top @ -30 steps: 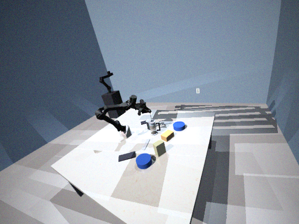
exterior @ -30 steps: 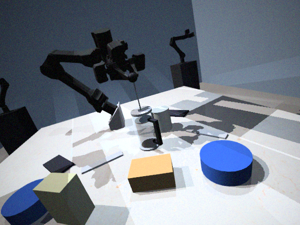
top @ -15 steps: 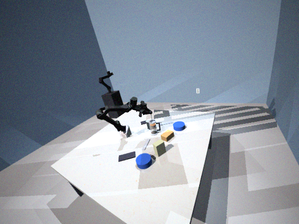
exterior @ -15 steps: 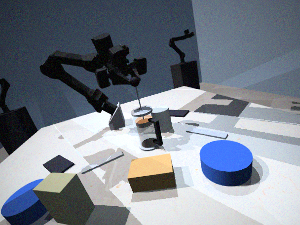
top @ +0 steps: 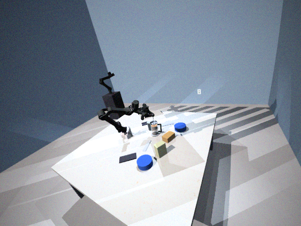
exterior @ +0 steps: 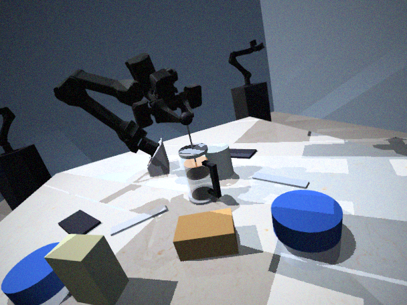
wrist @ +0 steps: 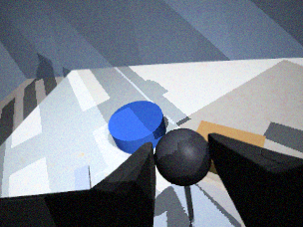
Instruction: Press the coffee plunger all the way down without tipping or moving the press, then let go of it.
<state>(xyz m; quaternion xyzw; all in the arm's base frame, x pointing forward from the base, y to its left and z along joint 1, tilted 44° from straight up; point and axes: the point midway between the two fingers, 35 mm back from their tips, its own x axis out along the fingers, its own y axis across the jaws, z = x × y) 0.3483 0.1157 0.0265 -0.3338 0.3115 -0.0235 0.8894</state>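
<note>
The coffee press [top: 154,132] [exterior: 198,180] stands upright on the table, a clear jar with a grey lid [exterior: 193,150] and a black handle [top: 161,128] [exterior: 215,180] on its right side. A thin rod [exterior: 189,135] [wrist: 188,204] rises from the lid to a round black knob [exterior: 187,118] [wrist: 183,158]. Part of the rod shows above the lid, so the plunger is partly raised. Inside the jar, an orange-tinted band shows just under the lid. My gripper [top: 152,115] [exterior: 186,117] [wrist: 180,145] is shut on the knob, one finger on each side of it.
A grey cylinder [top: 149,126] [exterior: 221,162] stands close behind the press. An orange block [top: 168,137] [exterior: 205,231] and a blue disc [top: 180,127] [exterior: 306,217] [wrist: 136,124] are in front and to the right. A pale green block [top: 160,149] [exterior: 87,267] stands farther off.
</note>
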